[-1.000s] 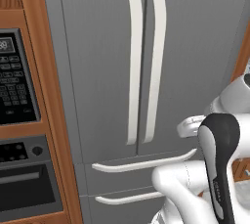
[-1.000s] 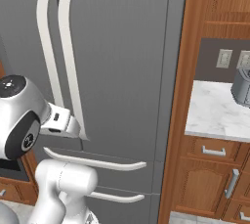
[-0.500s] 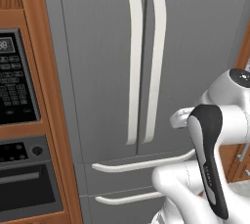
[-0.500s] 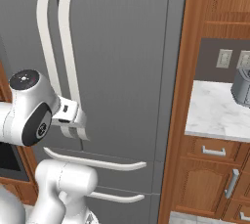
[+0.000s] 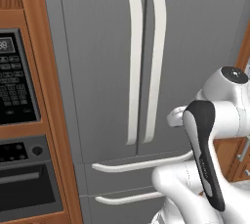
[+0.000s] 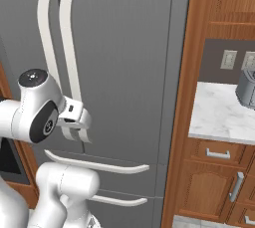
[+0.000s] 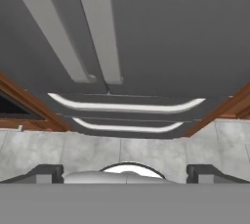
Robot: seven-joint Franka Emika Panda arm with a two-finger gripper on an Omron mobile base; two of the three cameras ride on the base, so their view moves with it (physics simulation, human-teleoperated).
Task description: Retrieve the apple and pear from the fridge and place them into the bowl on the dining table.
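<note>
fridge (image 5: 97, 47) interior behind shut doors, perhaps fruit inside; top past every frame edge

The tall grey fridge (image 5: 97, 71) looks like smooth matt metal with glossy white plastic handles (image 5: 135, 66), flanked by polished reddish wood cabinets (image 6: 199, 97).

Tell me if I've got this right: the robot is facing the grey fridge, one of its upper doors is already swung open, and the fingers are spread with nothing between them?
Not quite. Both upper doors of the fridge are shut, their two long white handles side by side, as the left base view shows. The rest holds: the robot faces the fridge, and the hand view shows the fingers spread wide with nothing between them.
</note>
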